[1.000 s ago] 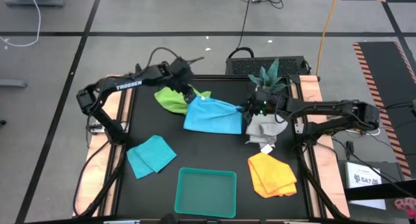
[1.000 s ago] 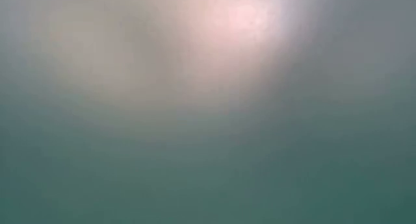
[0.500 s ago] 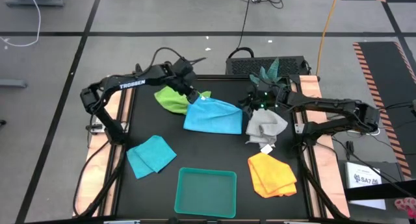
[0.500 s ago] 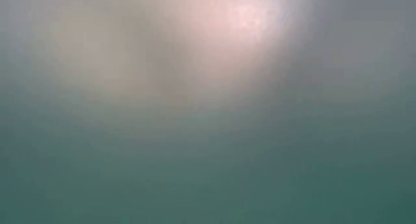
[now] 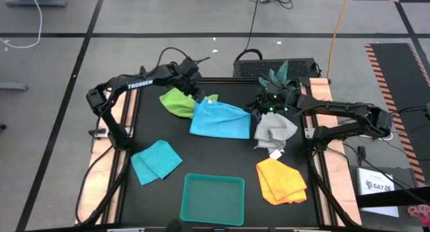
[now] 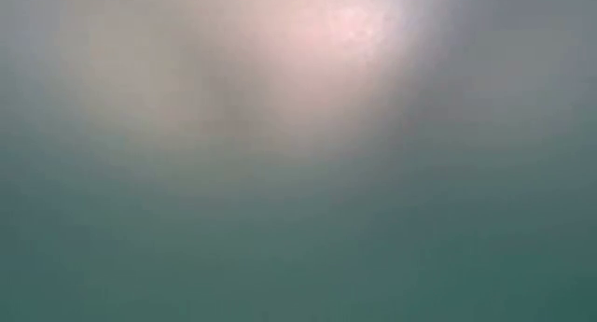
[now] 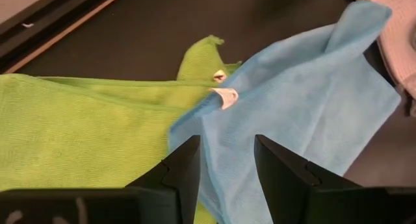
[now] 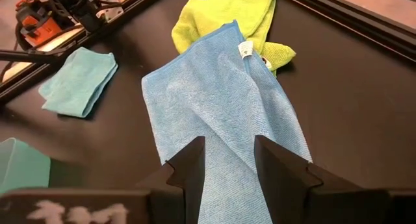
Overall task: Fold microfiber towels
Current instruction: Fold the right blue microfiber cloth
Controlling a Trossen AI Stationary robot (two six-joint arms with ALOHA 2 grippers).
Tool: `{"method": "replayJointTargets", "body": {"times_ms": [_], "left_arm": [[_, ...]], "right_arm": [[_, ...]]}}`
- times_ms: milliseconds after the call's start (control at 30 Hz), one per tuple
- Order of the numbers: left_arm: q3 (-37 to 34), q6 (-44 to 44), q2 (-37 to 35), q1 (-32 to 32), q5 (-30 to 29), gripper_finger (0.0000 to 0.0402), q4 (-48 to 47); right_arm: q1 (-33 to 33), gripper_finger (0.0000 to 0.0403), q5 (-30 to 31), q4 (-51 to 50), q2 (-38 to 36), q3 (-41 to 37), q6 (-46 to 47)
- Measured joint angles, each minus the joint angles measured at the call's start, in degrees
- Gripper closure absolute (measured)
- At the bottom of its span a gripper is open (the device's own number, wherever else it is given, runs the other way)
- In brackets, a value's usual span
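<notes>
High view: both grippers, left [image 5: 195, 96] and right [image 5: 261, 111], hang spread and empty over the blue towel [image 5: 218, 119] near the tabletop's far edge; overlapping green towel [image 5: 177, 101] may snag.

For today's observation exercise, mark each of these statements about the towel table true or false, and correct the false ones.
1. The blue towel in the middle overlaps the lime green towel. True.
2. The teal tray holds a folded towel. False: nothing lies in it.
3. The yellow-orange towel lies on the right arm's side of the table. True.
4. The left gripper is clamped shut. False: its fingers stand apart above the blue towel's edge.
5. The grey-white towel lies beside the smaller turquoise towel. False: they are on opposite sides of the table.
</notes>
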Motion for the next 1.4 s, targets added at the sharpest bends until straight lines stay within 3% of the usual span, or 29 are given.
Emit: {"method": "replayJointTargets", "body": {"times_ms": [200, 367, 767, 1400], "left_arm": [[0.0, 0.2, 0.0, 0.0, -0.3, 0.0256, 0.0], [0.0, 0.2, 1.2, -0.4, -4.5, 0.0256, -0.6], [0.0, 2.0, 5.7, -1.0, -5.5, 0.0256, 2.1], [0.0, 2.3, 9.2, -0.9, -2.9, 0.0256, 4.3]], "right_arm": [[0.0, 0.0280, 0.1, 0.5, 0.0, 0.0, 1.4], [0.0, 0.0280, 0.1, 0.5, 0.0, 0.0, 3.2], [0.0, 0.0280, 0.2, 0.9, 0.0, 0.0, 7.1], [-0.2, 0.0280, 0.1, 0.9, 0.0, 0.0, 6.9]]}}
